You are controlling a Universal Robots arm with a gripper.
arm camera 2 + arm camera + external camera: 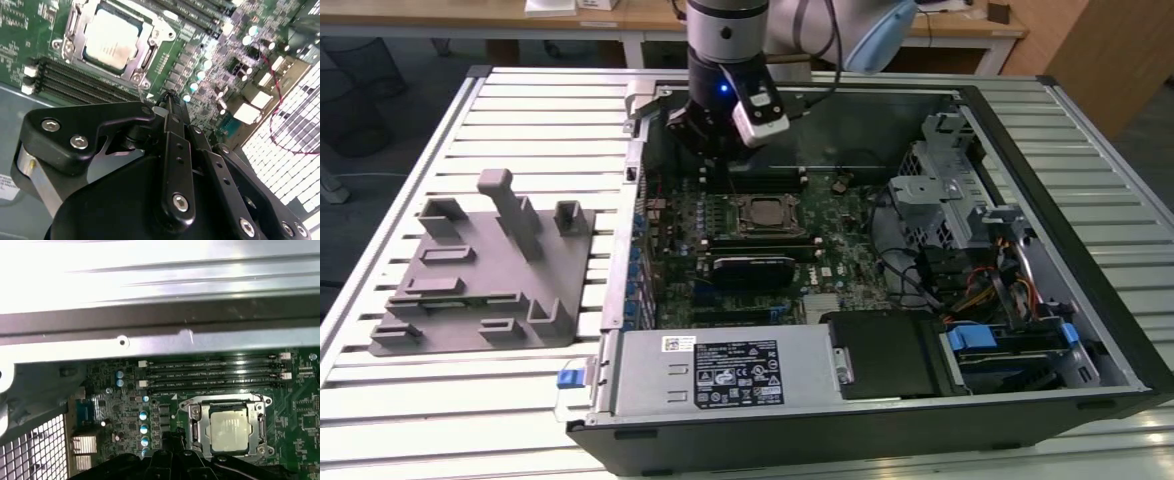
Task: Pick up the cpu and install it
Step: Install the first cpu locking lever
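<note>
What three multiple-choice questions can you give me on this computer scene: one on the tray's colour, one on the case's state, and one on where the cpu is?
1. What colour is the plastic tray?
A grey; B red; C yellow.
2. How is the computer case?
A shut; B wrapped in plastic; C open, with the motherboard exposed.
3. Where does the cpu lie?
A on the tray; B in the motherboard's socket; C on the case's rim.

Answers:
1 A, the tray is plain grey in the exterior view.
2 C, the board shows from above.
3 B, both wrist views show the metal frame around the silvery chip.
</note>
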